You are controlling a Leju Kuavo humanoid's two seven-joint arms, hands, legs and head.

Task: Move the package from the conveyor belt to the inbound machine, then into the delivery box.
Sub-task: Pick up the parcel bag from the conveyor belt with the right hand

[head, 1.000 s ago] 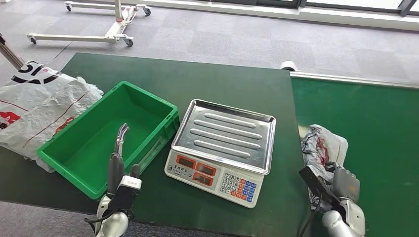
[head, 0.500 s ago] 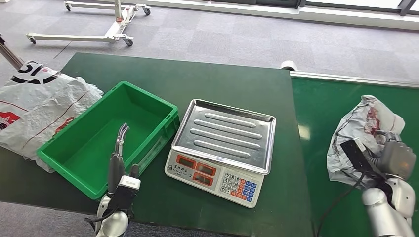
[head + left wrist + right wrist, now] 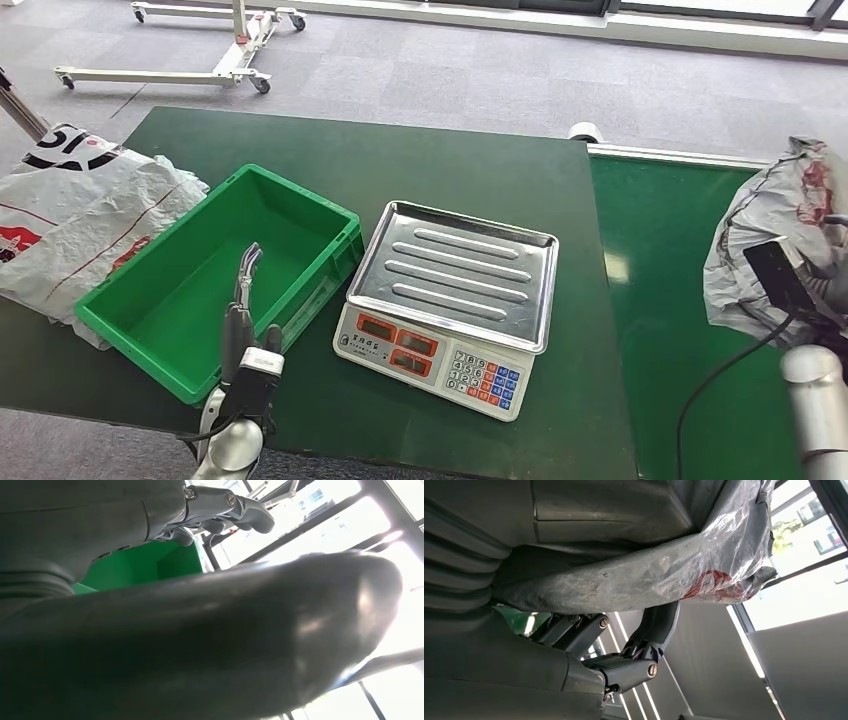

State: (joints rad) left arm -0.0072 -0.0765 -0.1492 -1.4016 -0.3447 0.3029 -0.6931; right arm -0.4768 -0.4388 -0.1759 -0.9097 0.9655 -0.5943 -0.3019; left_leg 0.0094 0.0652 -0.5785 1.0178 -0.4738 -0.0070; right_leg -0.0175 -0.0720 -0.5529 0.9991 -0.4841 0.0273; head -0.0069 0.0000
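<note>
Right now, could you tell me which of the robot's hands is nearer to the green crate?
Left. The left hand hovers at the green crate's near rim, while the right hand holds the grey package over the conveyor belt, beyond the scale.

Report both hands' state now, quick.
Left hand: open, holding nothing, above the green plastic bin.
Right hand: gripping the crumpled grey plastic package.

Beside the silver-trayed scale (image 3: 449, 303), with its red displays and blue, red and white keys, a bright green crate (image 3: 215, 275) is sitting on the dark green table (image 3: 420, 160). A grey package (image 3: 775, 235) with red print is showing over the green conveyor belt (image 3: 670, 330) on the scale's other side. Beyond the crate from the scale, a white bag (image 3: 75, 215) is showing red and black markings.
</note>
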